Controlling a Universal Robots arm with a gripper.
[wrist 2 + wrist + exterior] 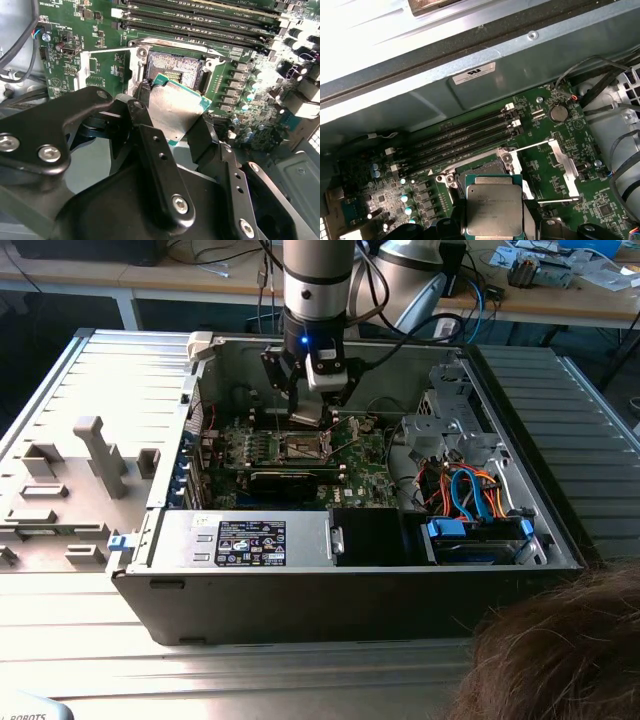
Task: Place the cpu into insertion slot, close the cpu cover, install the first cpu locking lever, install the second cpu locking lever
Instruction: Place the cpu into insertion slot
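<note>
My gripper (312, 422) hangs inside the open computer case over the green circuit board (365, 465). It is shut on the cpu (175, 107), a flat silver-grey square chip pinched by two opposite edges between the black fingers (143, 100). The chip sits tilted just above the insertion slot (175, 67), whose tan contact field lies bare in its dark frame. In the first wrist view the cpu (492, 210) overlaps the near edge of the insertion slot (487, 167). The cpu cover (566, 167) is swung open beside the socket, and it also appears in the second wrist view (87, 70).
Long black memory slots (465, 137) run beside the socket. The case's rear wall (485, 85) rises close behind them. Bundled cables and a drive bay (470, 495) fill the exterior view's right. A person's hair (560, 650) shows at the bottom right.
</note>
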